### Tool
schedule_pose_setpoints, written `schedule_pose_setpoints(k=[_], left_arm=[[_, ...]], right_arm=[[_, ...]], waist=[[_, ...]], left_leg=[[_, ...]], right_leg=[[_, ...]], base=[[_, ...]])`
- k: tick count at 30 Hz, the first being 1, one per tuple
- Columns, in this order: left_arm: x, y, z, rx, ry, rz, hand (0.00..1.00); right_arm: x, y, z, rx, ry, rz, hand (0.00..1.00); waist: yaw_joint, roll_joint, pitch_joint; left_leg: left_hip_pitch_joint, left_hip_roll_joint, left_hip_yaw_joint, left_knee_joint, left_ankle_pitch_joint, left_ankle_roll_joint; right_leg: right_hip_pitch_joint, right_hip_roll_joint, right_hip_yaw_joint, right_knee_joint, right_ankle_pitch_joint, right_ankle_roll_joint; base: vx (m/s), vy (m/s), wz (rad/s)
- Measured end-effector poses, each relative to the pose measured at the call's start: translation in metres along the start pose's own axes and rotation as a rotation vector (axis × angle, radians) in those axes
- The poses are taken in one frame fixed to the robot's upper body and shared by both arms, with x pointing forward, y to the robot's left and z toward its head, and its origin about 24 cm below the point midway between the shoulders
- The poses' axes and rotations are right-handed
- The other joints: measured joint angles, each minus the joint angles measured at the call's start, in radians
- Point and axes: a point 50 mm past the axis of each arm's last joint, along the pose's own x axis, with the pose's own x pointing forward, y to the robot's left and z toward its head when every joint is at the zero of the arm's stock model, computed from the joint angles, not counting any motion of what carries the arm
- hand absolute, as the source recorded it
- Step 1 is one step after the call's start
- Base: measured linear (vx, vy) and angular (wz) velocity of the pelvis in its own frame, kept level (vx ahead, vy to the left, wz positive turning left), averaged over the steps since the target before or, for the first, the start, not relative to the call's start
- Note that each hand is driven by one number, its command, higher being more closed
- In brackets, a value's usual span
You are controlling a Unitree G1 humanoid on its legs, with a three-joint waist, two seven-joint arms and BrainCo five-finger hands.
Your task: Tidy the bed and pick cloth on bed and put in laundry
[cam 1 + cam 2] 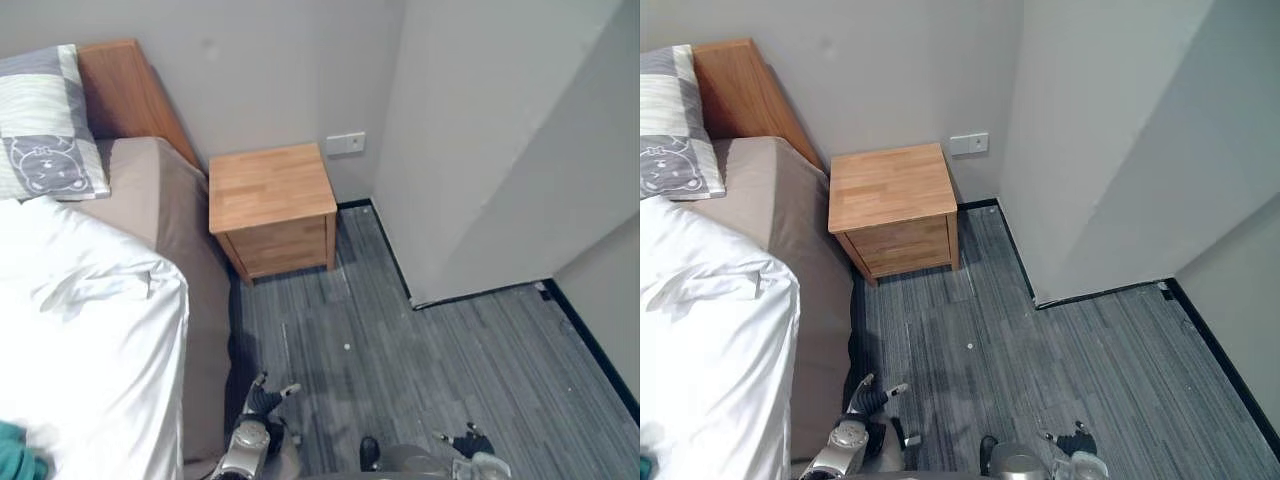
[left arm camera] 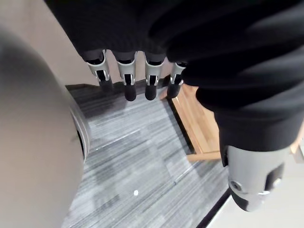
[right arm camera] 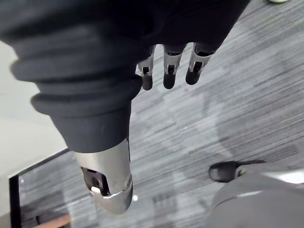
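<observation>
While hanging beside the bed (image 1: pixel 190 260) with left hand (image 1: pixel 262 400) and right hand (image 1: pixel 470 441) empty, fingers (image 2: pixel 129 83) apart, likely just starting; next, reach for green cloth (image 1: pixel 18 460) on the bed.

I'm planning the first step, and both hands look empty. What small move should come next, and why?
Probably swing the left hand toward the teal cloth on the white duvet. Both it and the right hand hang open over the carpet, holding nothing, and the cloth lies on the robot's left, nearer that hand.
</observation>
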Motion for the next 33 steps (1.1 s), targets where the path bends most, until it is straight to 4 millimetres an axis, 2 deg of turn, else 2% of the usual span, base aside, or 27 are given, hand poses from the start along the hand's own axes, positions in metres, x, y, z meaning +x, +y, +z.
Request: schedule_pose_setpoints(k=[1, 2, 3, 4, 5, 6, 7, 8, 9, 10, 11, 13, 15, 16, 17, 19, 20, 21, 22, 24, 26, 27, 28, 29, 30, 32, 33], left_arm=[[0.000, 0.001, -0.001, 0.014, 0.003, -0.001, 0.00], [0.000, 0.001, -0.001, 0.017, 0.002, -0.004, 0.00], [0.000, 0.000, -0.003, 0.016, 0.005, -0.005, 0.00], [-0.001, -0.001, -0.006, 0.000, 0.026, -0.009, 0.00], [-0.002, -0.002, -0.009, -0.004, 0.038, -0.011, 0.00], [-0.003, -0.003, -0.012, -0.012, 0.045, -0.014, 0.00], [-0.005, -0.003, -0.016, -0.015, 0.058, -0.015, 0.00], [-0.005, 0.002, -0.023, 0.006, 0.082, -0.011, 0.00], [-0.005, 0.004, -0.027, 0.013, 0.097, -0.010, 0.00], [-0.006, 0.007, -0.032, 0.022, 0.117, -0.004, 0.00], [-0.006, 0.008, -0.033, 0.024, 0.121, -0.002, 0.00], [-0.006, 0.009, -0.036, 0.026, 0.132, -0.002, 0.00], [-0.008, 0.014, -0.041, 0.032, 0.136, 0.007, 0.00], [-0.007, 0.018, -0.040, 0.034, 0.131, 0.018, 0.00], [-0.003, 0.017, -0.031, -0.011, 0.117, 0.025, 0.00], [-0.005, 0.010, -0.031, -0.068, 0.126, 0.026, 0.00], [-0.006, 0.008, -0.032, -0.091, 0.134, 0.029, 0.00], [-0.006, 0.008, -0.032, -0.094, 0.134, 0.029, 0.00], [-0.006, 0.006, -0.031, -0.108, 0.132, 0.021, 0.00], [-0.005, 0.010, -0.029, -0.141, 0.128, 0.033, 0.00], [-0.005, 0.012, -0.030, -0.157, 0.130, 0.041, 0.00], [-0.006, 0.012, -0.030, -0.157, 0.131, 0.040, 0.00], [-0.007, 0.012, -0.032, -0.155, 0.131, 0.043, 0.00], [-0.008, 0.014, -0.034, -0.143, 0.128, 0.044, 0.00], [-0.008, 0.015, -0.035, -0.135, 0.128, 0.043, 0.00], [-0.007, 0.020, -0.036, -0.087, 0.120, 0.038, 0.00], [-0.007, 0.021, -0.036, -0.078, 0.118, 0.038, 0.00]], right_arm=[[-0.001, 0.008, -0.001, -0.006, 0.001, 0.020, 0.00], [-0.002, 0.014, -0.002, -0.003, 0.005, 0.034, 0.00], [-0.003, 0.016, -0.004, -0.004, 0.010, 0.039, 0.00], [-0.002, 0.021, -0.003, -0.018, 0.016, 0.064, 0.00], [-0.001, 0.022, -0.002, -0.022, 0.020, 0.069, 0.00], [-0.001, 0.021, -0.001, -0.027, 0.017, 0.069, 0.00], [-0.001, 0.020, -0.002, -0.032, 0.017, 0.067, 0.00], [-0.001, 0.019, 0.002, -0.025, 0.003, 0.063, 0.00], [0.000, 0.017, 0.005, -0.029, -0.007, 0.059, 0.00], [0.001, 0.014, 0.005, -0.030, -0.011, 0.049, 0.00], [0.001, 0.012, 0.006, -0.030, -0.011, 0.045, 0.00], [0.002, 0.006, 0.005, -0.031, -0.007, 0.029, 0.00], [-0.001, 0.006, -0.006, 0.001, 0.026, 0.022, 0.00], [-0.002, 0.007, -0.012, 0.019, 0.046, 0.023, 0.00], [0.000, 0.001, -0.014, 0.038, 0.069, 0.003, 0.00], [-0.001, -0.008, -0.018, 0.081, 0.079, -0.035, 0.00], [-0.002, -0.010, -0.020, 0.097, 0.076, -0.038, 0.00], [-0.003, -0.011, -0.020, 0.105, 0.073, -0.041, 0.00], [-0.004, -0.012, -0.020, 0.118, 0.062, -0.045, 0.00], [-0.004, -0.005, -0.004, 0.169, 0.002, -0.041, 0.00], [-0.012, -0.005, 0.045, 0.236, -0.217, -0.081, 0.00], [-0.015, -0.006, 0.058, 0.247, -0.274, -0.092, 0.00], [-0.025, -0.010, 0.087, 0.275, -0.401, -0.125, 0.00], [-0.036, -0.017, 0.116, 0.286, -0.527, -0.171, 0.00], [-0.041, -0.021, 0.128, 0.286, -0.579, -0.194, 0.00], [-0.068, -0.043, 0.177, 0.265, -0.809, -0.316, 0.00], [-0.073, -0.047, 0.186, 0.247, -0.848, -0.342, 0.00]], waist=[[-0.005, -0.024, -0.026], [-0.009, -0.041, -0.040], [-0.009, -0.044, -0.041], [-0.003, -0.049, -0.043], [0.006, -0.046, -0.044], [0.010, -0.046, -0.044], [0.008, -0.045, -0.048], [-0.004, -0.045, -0.049], [-0.012, -0.041, -0.047], [-0.014, -0.036, -0.043], [-0.013, -0.037, -0.043], [-0.019, -0.036, -0.042], [-0.034, -0.070, -0.065], [-0.041, -0.098, -0.076], [-0.014, -0.053, -0.047], [0.018, -0.021, -0.057], [0.016, -0.013, -0.062], [0.016, -0.009, -0.064], [0.013, 0.004, -0.073], [0.018, -0.009, -0.066], [0.010, -0.013, -0.059], [0.010, -0.013, -0.060], [0.015, -0.012, -0.060], [0.016, -0.008, -0.062], [0.016, -0.010, -0.062], [0.010, -0.020, -0.060], [0.006, -0.024, -0.058]], left_leg=[[0.042, -0.039, 0.200, -0.099, -0.008, 0.144], [0.045, -0.063, 0.255, -0.115, -0.022, 0.181], [0.047, -0.073, 0.261, -0.118, -0.038, 0.204], [0.075, -0.108, 0.219, -0.154, -0.055, 0.218], [0.130, -0.143, 0.177, -0.215, -0.054, 0.217], [0.167, -0.163, 0.145, -0.253, -0.053, 0.214], [0.216, -0.184, 0.086, -0.302, -0.048, 0.190], [0.278, -0.198, -0.025, -0.344, -0.048, 0.185], [0.299, -0.199, -0.077, -0.355, -0.047, 0.184], [0.335, -0.194, -0.166, -0.372, -0.040, 0.173], [0.349, -0.192, -0.197, -0.374, -0.038, 0.170], [0.374, -0.173, -0.334, -0.368, -0.031, 0.154], [0.318, -0.166, -0.502, -0.328, -0.080, 0.035], [0.290, -0.170, -0.551, -0.312, -0.117, -0.020], [0.260, -0.132, -0.648, -0.278, -0.135, -0.061], [0.219, -0.124, -0.656, -0.272, -0.116, -0.080], [0.202, -0.103, -0.691, -0.276, -0.073, -0.100], [0.193, -0.094, -0.708, -0.278, -0.062, -0.111], [0.171, -0.077, -0.728, -0.278, -0.036, -0.112], [0.141, -0.056, -0.641, -0.291, 0.019, -0.077], [0.133, -0.023, -0.283, -0.216, 0.003, -0.035], [0.135, -0.021, -0.213, -0.204, -0.007, -0.018], [0.131, -0.013, -0.135, -0.204, 0.003, -0.005], [0.134, -0.032, -0.128, -0.240, 0.016, -0.005], [0.137, -0.043, -0.131, -0.262, 0.026, -0.003], [0.149, -0.103, -0.158, -0.397, 0.100, 0.010], [0.151, -0.114, -0.165, -0.420, 0.118, 0.009]], right_leg=[[0.016, -0.037, -0.080, -0.003, -0.015, 0.026], [0.024, -0.053, -0.146, -0.003, -0.008, 0.040], [0.036, -0.056, -0.180, 0.003, -0.002, 0.051], [0.027, -0.084, -0.241, 0.134, -0.007, 0.062], [-0.024, -0.116, -0.272, 0.357, 0.012, 0.092], [-0.073, -0.148, -0.274, 0.516, 0.065, 0.125], [-0.156, -0.184, -0.249, 0.730, 0.140, 0.116], [-0.259, -0.194, -0.206, 0.927, 0.074, 0.088], [-0.291, -0.193, -0.203, 0.943, 0.045, 0.078], [-0.342, -0.188, -0.177, 0.910, 0.001, 0.069], [-0.361, -0.186, -0.157, 0.877, -0.014, 0.069], [-0.402, -0.145, -0.005, 0.648, -0.040, 0.089], [-0.396, -0.079, 0.365, 0.321, 0.000, 0.132], [-0.382, -0.075, 0.463, 0.249, 0.030, 0.143], [-0.380, -0.029, 0.435, 0.317, 0.013, 0.146], [-0.383, -0.013, 0.338, 0.350, -0.015, 0.106], [-0.367, -0.012, 0.249, 0.381, -0.047, 0.077], [-0.362, -0.013, 0.216, 0.385, -0.054, 0.068], [-0.348, -0.014, 0.137, 0.381, -0.064, 0.050], [-0.325, -0.029, 0.052, 0.360, -0.059, 0.037], [-0.294, -0.056, -0.006, 0.331, -0.054, 0.019], [-0.292, -0.063, -0.013, 0.329, -0.054, 0.018], [-0.292, -0.073, -0.019, 0.324, -0.055, 0.020], [-0.287, -0.075, -0.014, 0.302, -0.055, 0.030], [-0.282, -0.078, -0.015, 0.285, -0.052, 0.035], [-0.276, -0.090, 0.001, 0.216, -0.020, 0.047], [-0.276, -0.091, 0.003, 0.204, -0.007, 0.042]], base=[[0.61, 0.097, 1.17], [0.75, 0.116, 1.49], [0.62, 0.133, 1.75], [0.73, 0.207, 1.68], [0.59, 0.195, 1.61], [0.46, 0.153, 1.37], [0.56, 0.048, 1.93], [0.56, -0.028, 2.18], [0.66, -0.150, 2.64], [0.41, -0.205, 1.92], [0.60, -0.397, 2.40], [0.50, -0.458, 2.45], [0.37, -0.528, 2.89], [0.33, -0.666, 2.53], [0.21, -0.506, 1.74], [0.16, -0.436, 1.53], [0.12, -0.365, 1.61], [0.12, -0.357, 1.79], [0.09, -0.315, 1.63], [0.05, -0.256, 1.38], [0.02, -0.142, 0.80], [-0.01, -0.047, 0.51], [-0.07, 0.007, 0.26], [-0.07, 0.019, 0.24], [-0.06, 0.055, 0.30], [-0.02, 0.075, 0.49], [0.05, 0.081, 0.48]])
